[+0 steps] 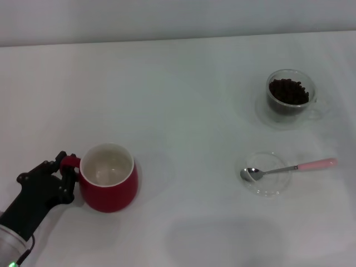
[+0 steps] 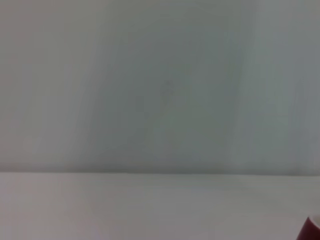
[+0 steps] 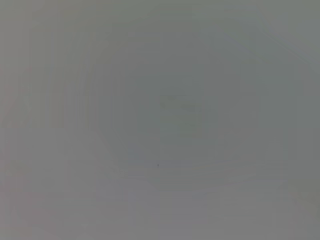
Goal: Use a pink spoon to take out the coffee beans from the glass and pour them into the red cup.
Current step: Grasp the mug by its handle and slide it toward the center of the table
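Nearest, at the near left of the white table (image 1: pixel 183 89), the black left gripper (image 1: pixel 65 167) has its fingers closed around the red loop handle of the red cup (image 1: pixel 108 186), which stands upright with its white inside showing. Well apart, at the right, the pink spoon (image 1: pixel 289 168) rests with its metal bowl in a shallow clear saucer (image 1: pixel 268 174). Farther back, the glass (image 1: pixel 290 99) holds the coffee beans (image 1: pixel 288 91). No right gripper shows in any view.
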`<state>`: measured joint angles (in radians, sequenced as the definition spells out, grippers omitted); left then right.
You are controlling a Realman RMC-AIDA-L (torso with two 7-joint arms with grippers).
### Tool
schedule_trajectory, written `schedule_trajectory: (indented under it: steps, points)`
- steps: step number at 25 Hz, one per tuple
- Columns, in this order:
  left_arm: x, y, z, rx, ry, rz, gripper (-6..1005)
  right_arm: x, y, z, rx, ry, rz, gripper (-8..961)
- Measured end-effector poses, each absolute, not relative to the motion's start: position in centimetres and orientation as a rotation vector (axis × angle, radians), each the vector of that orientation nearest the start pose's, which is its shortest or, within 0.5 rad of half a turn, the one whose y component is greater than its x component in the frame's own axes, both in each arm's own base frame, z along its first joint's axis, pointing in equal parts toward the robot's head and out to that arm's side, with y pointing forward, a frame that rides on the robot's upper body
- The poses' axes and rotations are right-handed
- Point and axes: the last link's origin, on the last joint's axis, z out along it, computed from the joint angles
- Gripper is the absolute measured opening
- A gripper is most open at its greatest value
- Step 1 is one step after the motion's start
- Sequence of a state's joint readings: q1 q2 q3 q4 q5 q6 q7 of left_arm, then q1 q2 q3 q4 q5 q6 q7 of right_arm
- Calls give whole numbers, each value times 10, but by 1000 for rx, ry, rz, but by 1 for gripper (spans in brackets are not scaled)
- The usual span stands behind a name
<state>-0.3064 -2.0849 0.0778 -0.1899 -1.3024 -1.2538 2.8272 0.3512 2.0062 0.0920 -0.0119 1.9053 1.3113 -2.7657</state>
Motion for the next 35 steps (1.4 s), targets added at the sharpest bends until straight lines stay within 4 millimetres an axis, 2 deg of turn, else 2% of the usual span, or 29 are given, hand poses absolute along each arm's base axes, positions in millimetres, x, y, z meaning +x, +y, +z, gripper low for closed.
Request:
schedule_trajectory:
  steps: [8,17,24,30,35]
  points:
    - [-326,254,-85,-2035,-670,-740,161,408,284,82,-1184,640,715,650]
    - [-300,287,-98,-2189,-566,-699,160,408,285,82,-1181,639,716,647]
    - [-284,305,-100,-2235,-501,-707,161,408,285,84,-1181,637,711,644]
    - [-268,320,-114,-2353,-463,-645,156,407,287,84,-1183,635,713,642]
    - [-257,329,-119,-2386,-437,-622,152,406,288,84,-1184,634,715,640]
